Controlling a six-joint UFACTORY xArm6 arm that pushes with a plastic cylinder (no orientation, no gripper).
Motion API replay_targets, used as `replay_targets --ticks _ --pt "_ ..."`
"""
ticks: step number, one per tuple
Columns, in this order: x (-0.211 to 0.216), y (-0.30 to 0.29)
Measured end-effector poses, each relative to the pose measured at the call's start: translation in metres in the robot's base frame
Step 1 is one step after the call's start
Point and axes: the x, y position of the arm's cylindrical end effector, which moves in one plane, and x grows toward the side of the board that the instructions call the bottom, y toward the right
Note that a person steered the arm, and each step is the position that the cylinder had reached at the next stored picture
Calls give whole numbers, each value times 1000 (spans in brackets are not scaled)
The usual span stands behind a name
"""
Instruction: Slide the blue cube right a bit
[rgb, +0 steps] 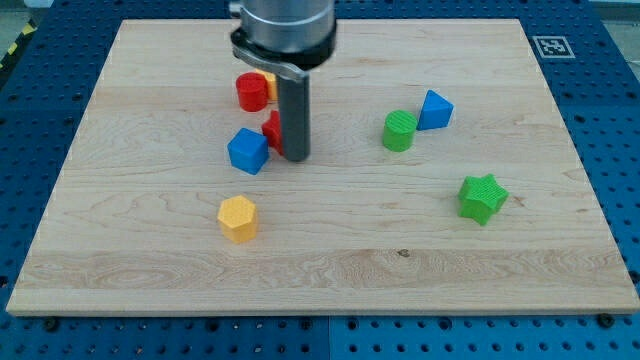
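Note:
The blue cube sits on the wooden board, left of centre. My tip stands just to the cube's right, with a small gap between them. A red block is wedged between the rod and the cube's upper right, partly hidden by the rod, so its shape is unclear.
A red cylinder lies above the cube with a yellow block peeking from behind it. A yellow hexagonal block lies below the cube. A green cylinder touches a blue triangular block at right. A green star lies lower right.

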Motion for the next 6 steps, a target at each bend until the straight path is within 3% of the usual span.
replay_targets --ticks 2,3,4,6 --pt "-39 -54" --pt "-34 -81" --pt "-1 -102" --pt "5 -76"
